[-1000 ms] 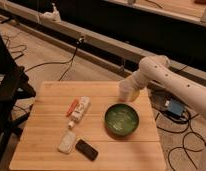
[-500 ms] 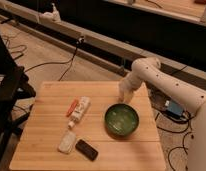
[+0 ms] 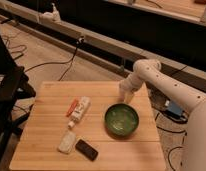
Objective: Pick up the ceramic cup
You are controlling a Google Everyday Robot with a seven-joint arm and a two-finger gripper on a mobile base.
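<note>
So in the camera view there's a light wooden table (image 3: 46,130) with a white robot arm (image 3: 166,87) coming in from the right side and bending down over the far right part of the top. The gripper (image 3: 124,98) sits low there, just behind the far rim of the green bowl (image 3: 121,120). Its fingers are spread fairly wide, but honestly can't tell whether they've got anything between them.

The ceramic cup (image 3: 123,95) looks like it's right at the gripper: a small pale whitish shape near the far right corner of the table, just behind the bowl. It blends into the white of the arm, so I can't make out its outline or say if it's being touched.

The bowl itself is wide, dark green, and sits toward the right edge, about mid-depth. Nearer the middle there's a white tube-like pack (image 3: 80,109) lying at an angle with a thin orange item (image 3: 71,106) beside it on its left. Toward the front edge are a clear wrapped packet (image 3: 66,142) and a dark flat object (image 3: 86,149), just beside each other.
</note>
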